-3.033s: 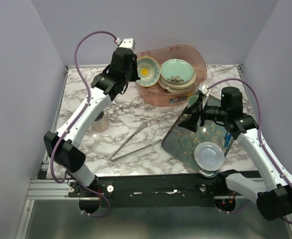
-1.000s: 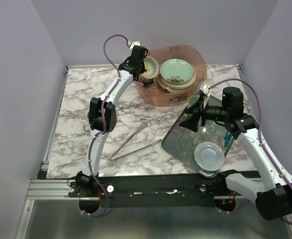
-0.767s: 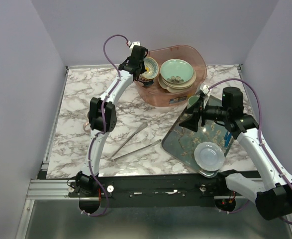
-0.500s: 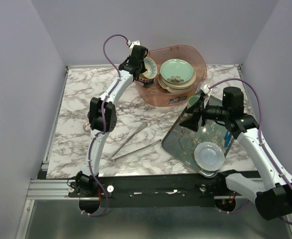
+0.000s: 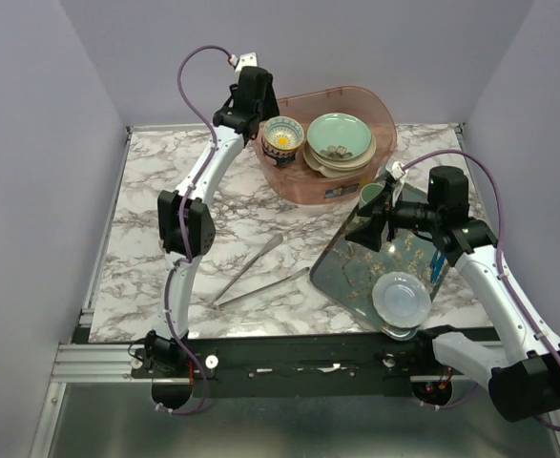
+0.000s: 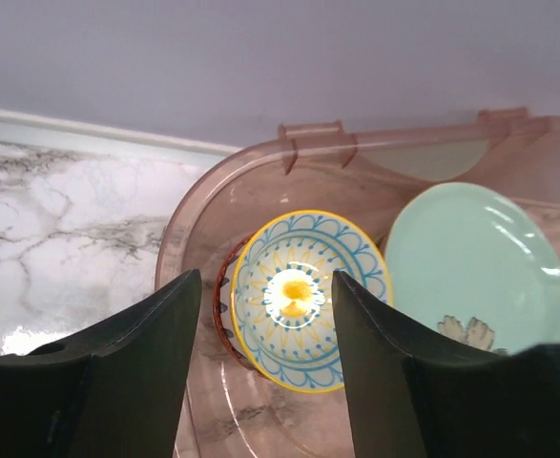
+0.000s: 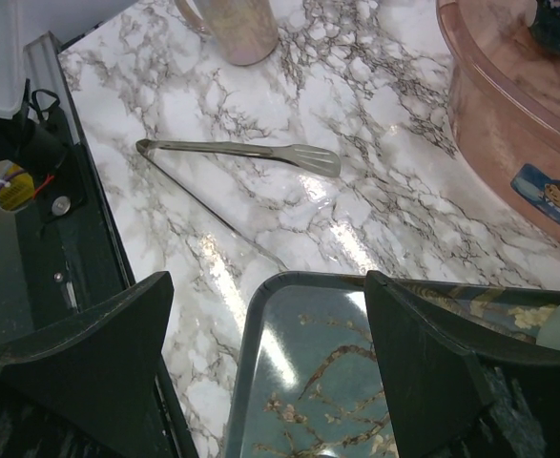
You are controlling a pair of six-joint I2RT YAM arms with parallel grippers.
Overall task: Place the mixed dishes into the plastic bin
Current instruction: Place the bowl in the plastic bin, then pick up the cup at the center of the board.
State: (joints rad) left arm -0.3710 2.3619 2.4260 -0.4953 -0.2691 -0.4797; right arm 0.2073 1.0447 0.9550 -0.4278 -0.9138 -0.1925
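The navy-and-yellow patterned bowl (image 5: 282, 138) (image 6: 303, 296) rests free in the left end of the pink plastic bin (image 5: 299, 188) (image 6: 313, 134), nested on a red patterned bowl (image 6: 222, 303). My left gripper (image 5: 260, 124) (image 6: 265, 279) hangs open above that bowl, not touching it. Beside it a mint-green plate (image 5: 339, 134) (image 6: 470, 262) tops a stack of dishes. My right gripper (image 5: 370, 229) (image 7: 268, 279) is open and holds nothing, over the floral tray (image 5: 356, 272) (image 7: 289, 382). A pale dish (image 5: 401, 298) sits on the tray. The lilac mug (image 7: 237, 29) stands on the marble.
Long metal tongs (image 5: 256, 272) (image 7: 241, 151) lie on the marble between the arms. A pale green cup (image 5: 370, 194) stands at the tray's far corner, close to the bin's front wall (image 7: 508, 105). Purple walls enclose the table.
The left gripper has opened and let go of the patterned bowl, which has settled in the bin. It has lifted slightly. The right arm has not moved.
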